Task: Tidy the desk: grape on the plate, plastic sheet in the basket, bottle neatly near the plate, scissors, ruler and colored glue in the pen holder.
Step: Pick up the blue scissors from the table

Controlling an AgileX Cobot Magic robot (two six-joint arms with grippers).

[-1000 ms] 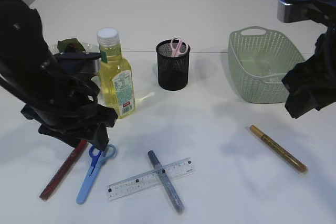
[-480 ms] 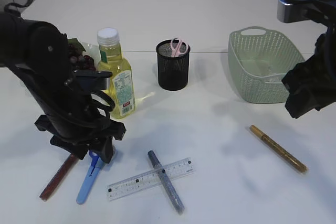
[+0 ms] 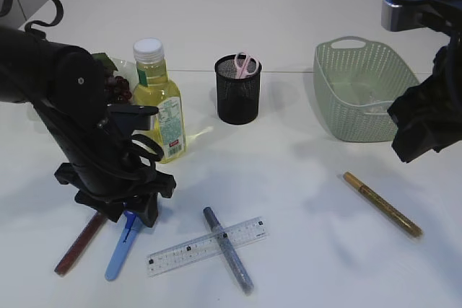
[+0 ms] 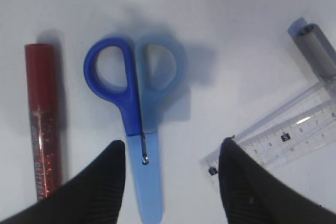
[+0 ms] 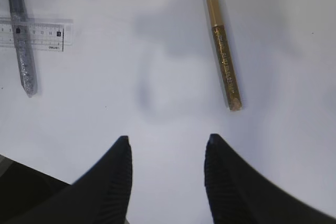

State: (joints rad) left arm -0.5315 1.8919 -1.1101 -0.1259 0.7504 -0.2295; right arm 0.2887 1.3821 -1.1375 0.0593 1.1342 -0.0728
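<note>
My left gripper (image 3: pixel 136 210) (image 4: pixel 173 145) hangs open just above the table. Its fingers straddle the blade end of the blue scissors (image 3: pixel 123 242) (image 4: pixel 134 129) without touching them. A red glue pen (image 3: pixel 78 244) (image 4: pixel 44 129) lies to the left of the scissors. On their right the clear ruler (image 3: pixel 206 245) (image 4: pixel 294 135) lies over a grey glitter glue pen (image 3: pixel 229 252) (image 4: pixel 315 48). A gold glue pen (image 3: pixel 382 204) (image 5: pixel 224 53) lies on the right. My right gripper (image 3: pixel 417 135) (image 5: pixel 168 140) is open and empty, high over bare table. The black mesh pen holder (image 3: pixel 237 95) holds pink scissors (image 3: pixel 245 65).
The yellow bottle (image 3: pixel 160 102) stands upright beside the plate (image 3: pixel 130 70), on which dark grapes (image 3: pixel 119 90) lie behind my left arm. The green basket (image 3: pixel 361 91) stands at the back right; whether the plastic sheet lies in it I cannot tell.
My left arm has swung forward and down, bringing its open gripper low over the blue scissors and uncovering the plate with grapes. The right arm has stayed put.
</note>
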